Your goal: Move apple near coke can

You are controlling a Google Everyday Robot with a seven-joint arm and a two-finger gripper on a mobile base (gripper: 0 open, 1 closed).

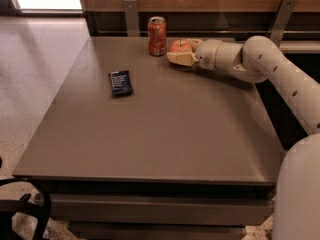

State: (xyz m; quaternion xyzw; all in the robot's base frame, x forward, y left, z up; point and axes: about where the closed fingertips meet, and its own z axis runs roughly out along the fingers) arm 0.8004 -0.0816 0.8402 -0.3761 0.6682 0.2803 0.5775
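The red-orange apple is at the far side of the table, just right of the upright orange-red coke can, with a small gap between them. My gripper reaches in from the right. Its pale fingers flank the apple and are opening around it, low at the table's surface. The arm stretches from the lower right across the table's right side.
A flat dark blue packet lies on the left part of the brown table. A wooden wall with metal brackets runs behind the far edge. A dark chair part is at the lower left.
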